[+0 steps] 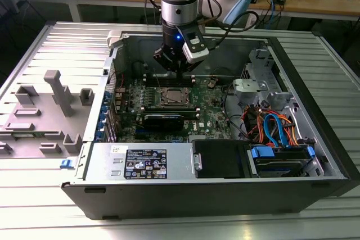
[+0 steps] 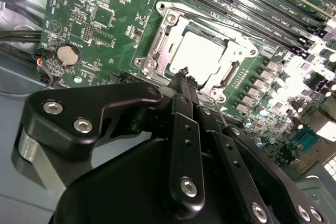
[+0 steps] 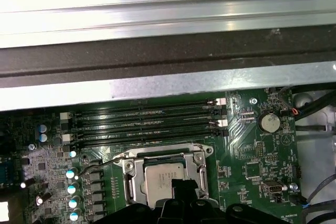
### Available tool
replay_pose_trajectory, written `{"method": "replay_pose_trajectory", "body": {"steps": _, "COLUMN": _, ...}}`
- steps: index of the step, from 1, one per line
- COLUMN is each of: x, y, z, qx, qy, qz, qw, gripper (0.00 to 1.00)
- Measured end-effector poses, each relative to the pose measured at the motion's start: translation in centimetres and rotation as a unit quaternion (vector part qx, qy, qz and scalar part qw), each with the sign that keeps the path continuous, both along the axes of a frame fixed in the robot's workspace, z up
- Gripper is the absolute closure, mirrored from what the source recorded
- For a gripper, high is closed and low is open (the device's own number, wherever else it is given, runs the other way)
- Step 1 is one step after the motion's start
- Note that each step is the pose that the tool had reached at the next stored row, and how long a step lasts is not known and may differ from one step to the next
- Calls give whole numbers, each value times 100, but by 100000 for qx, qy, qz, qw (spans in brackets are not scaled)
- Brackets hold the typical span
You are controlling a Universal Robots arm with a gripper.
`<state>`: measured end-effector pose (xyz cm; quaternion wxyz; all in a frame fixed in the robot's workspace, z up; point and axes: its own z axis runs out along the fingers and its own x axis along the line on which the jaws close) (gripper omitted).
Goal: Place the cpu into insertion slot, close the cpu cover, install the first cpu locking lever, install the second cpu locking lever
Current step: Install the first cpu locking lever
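Note:
The cpu (image 2: 202, 53) lies flat in the insertion slot (image 1: 174, 96) on the green motherboard, its silver top showing in both wrist views. The cpu cover (image 2: 157, 45) is down around it as a silver frame. One thin wire locking lever (image 3: 102, 165) bows outward from the socket's side beside the capacitors. My gripper (image 2: 184, 73) hangs just above the socket's edge with its black fingers pressed together and nothing between them. In the exterior view the gripper (image 1: 179, 71) sits over the far side of the socket.
Long black memory slots (image 3: 147, 124) run beside the socket towards the case wall (image 3: 157, 51). A coin battery (image 2: 68, 54) sits nearby. The power supply (image 1: 143, 164) and drive cables (image 1: 275, 127) fill the case's near side. A grey fixture tray (image 1: 50, 111) lies outside.

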<state>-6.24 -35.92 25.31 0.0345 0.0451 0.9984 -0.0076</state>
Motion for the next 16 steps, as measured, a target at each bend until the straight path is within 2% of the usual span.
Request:
{"method": "replay_pose_trajectory", "body": {"steps": 6, "x": -123, "y": 0, "z": -1, "qx": -5, "qy": 10, "qz": 0, "qw": 100000, "gripper": 89}}
{"method": "replay_pose_trajectory", "body": {"steps": 16, "x": -127, "y": 0, "z": -1, "qx": -5, "qy": 10, "qz": 4, "qw": 100000, "gripper": 89}}
